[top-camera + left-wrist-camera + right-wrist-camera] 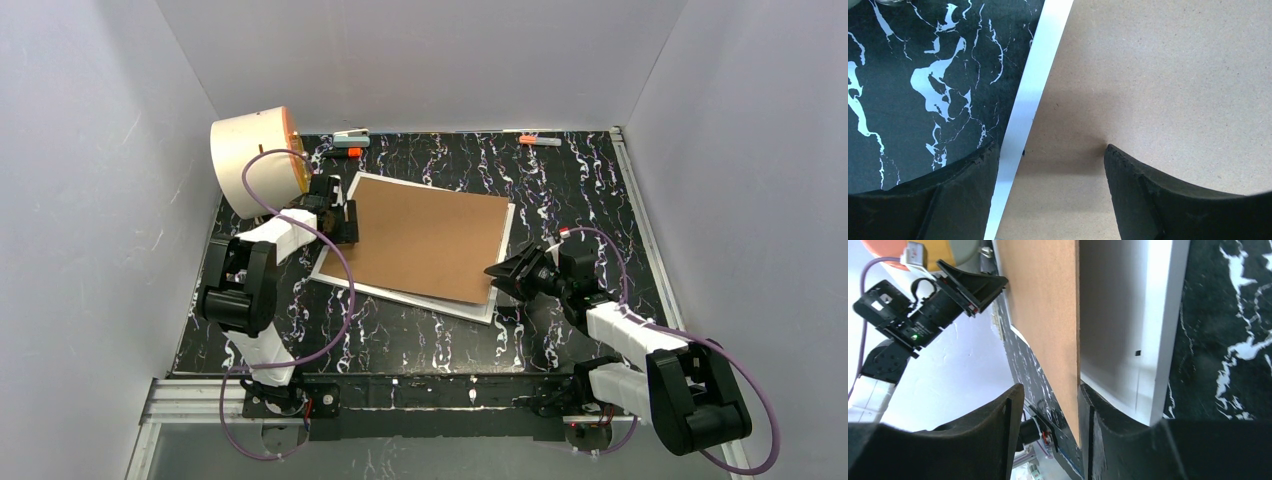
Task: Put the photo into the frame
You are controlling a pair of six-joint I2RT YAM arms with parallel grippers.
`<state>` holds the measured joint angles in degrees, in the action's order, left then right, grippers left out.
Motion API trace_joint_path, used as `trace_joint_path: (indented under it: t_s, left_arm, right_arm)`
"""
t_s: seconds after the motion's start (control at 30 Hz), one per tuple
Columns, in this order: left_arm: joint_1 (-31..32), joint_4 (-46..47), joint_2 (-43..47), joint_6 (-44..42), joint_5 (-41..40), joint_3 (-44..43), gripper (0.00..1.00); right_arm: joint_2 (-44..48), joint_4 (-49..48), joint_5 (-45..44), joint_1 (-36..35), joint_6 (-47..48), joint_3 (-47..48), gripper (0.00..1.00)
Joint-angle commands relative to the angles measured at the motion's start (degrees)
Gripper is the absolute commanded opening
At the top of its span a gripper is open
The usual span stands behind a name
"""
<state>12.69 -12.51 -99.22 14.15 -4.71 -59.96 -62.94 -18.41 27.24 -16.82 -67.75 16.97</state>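
Observation:
The white frame (420, 300) lies flat on the black marbled table, with a brown board (430, 240) on top of it. The photo is hidden. My left gripper (345, 222) stands open over the board's left edge. One finger is over the table and the other (1138, 190) over the board (1158, 75), with the frame's white rim (1033, 95) between them. My right gripper (497, 275) is open at the board's right edge. That edge of the board (1043, 305) is lifted off the frame (1168, 315) and rests against one finger (1098, 440). The other finger stands apart.
A cream round drum with an orange face (250, 160) stands at the back left, close behind the left arm. Two markers (350, 140) (540, 140) lie along the back wall. White walls enclose the table on three sides.

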Motion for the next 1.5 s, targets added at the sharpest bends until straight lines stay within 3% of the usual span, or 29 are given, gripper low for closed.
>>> trace_joint_path:
  t_s: [0.0, 0.17, 0.33, 0.5, 0.7, 0.83, 0.97, 1.47]
  left_arm:
    - [3.04, -5.95, 0.9, 2.88, 11.89, 1.37, 0.72]
    - [3.05, -5.92, 0.45, 3.35, 13.53, 1.1, 0.72]
    - [3.05, -5.07, 0.26, 4.31, 15.6, 1.4, 0.72]
    - [3.05, -4.56, 0.32, 4.74, 16.55, 1.84, 0.72]
    - [3.05, -4.56, 0.92, 4.57, 15.7, 2.13, 0.72]
    - [3.09, -5.18, 1.97, 4.07, 13.9, 1.95, 0.72]
    - [3.08, -6.21, 3.42, 3.53, 12.34, 1.04, 0.72]
    - [3.23, -6.63, 10.86, 2.05, 14.2, -3.57, 0.81]
  right_arm:
    - [1.38, -17.74, 3.67, -1.29, -3.85, 1.68, 0.52]
    - [-0.71, -22.99, 3.71, -1.28, -9.73, 1.5, 0.63]
    - [-6.37, -33.84, 5.58, -1.58, -17.86, 1.68, 0.65]
    - [-10.78, -36.96, 6.18, -2.41, -20.73, 4.89, 0.67]
    - [-12.94, -36.15, 6.49, -2.95, -18.78, 7.52, 0.63]
    - [-12.78, -24.51, 7.23, -3.11, -10.82, 11.89, 0.57]
    - [-13.53, -20.65, 7.27, -3.14, -7.04, 13.49, 0.54]
    - [-19.14, -24.73, 8.59, -3.48, -7.94, 14.58, 0.53]
